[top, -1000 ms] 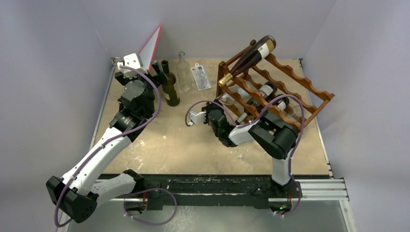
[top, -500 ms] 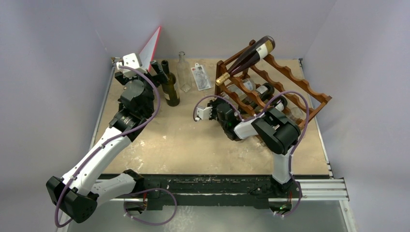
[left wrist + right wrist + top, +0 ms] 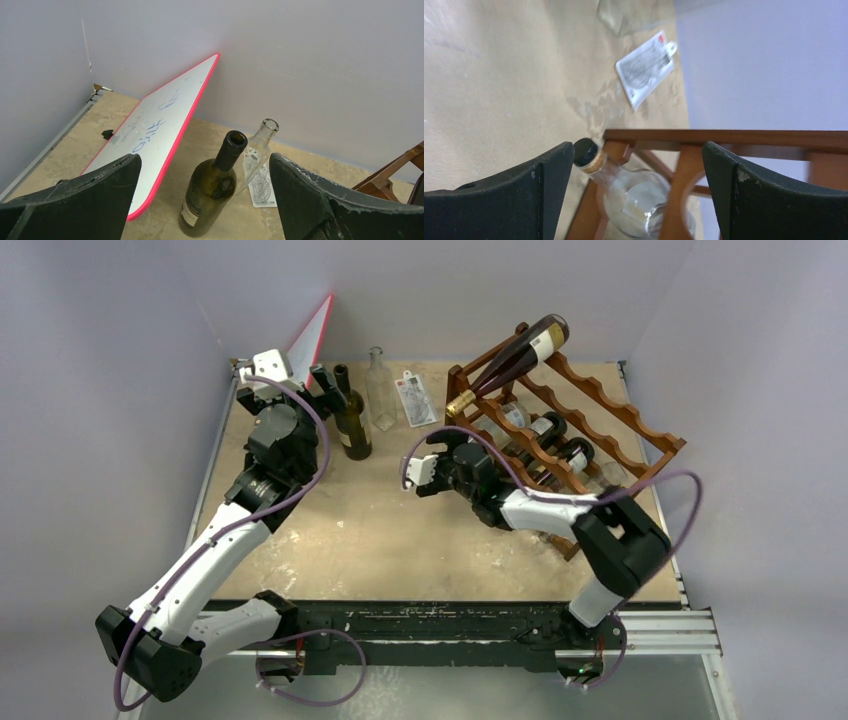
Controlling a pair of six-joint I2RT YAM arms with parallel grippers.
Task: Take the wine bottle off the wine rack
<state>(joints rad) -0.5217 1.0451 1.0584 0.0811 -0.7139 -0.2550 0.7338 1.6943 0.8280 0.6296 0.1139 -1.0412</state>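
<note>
The right gripper (image 3: 638, 150) is spread wide and pinches nothing, the clear corked wine bottle (image 3: 634, 197) lies in the wine rack (image 3: 734, 137) at lower centre, and the left gripper (image 3: 204, 160) also gapes empty.

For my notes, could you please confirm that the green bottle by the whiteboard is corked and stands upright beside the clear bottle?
Not quite: the green bottle is not corked. Its mouth is open, as the left wrist view shows. The rest holds: it stands upright beside the clear bottle, by the whiteboard.
</note>
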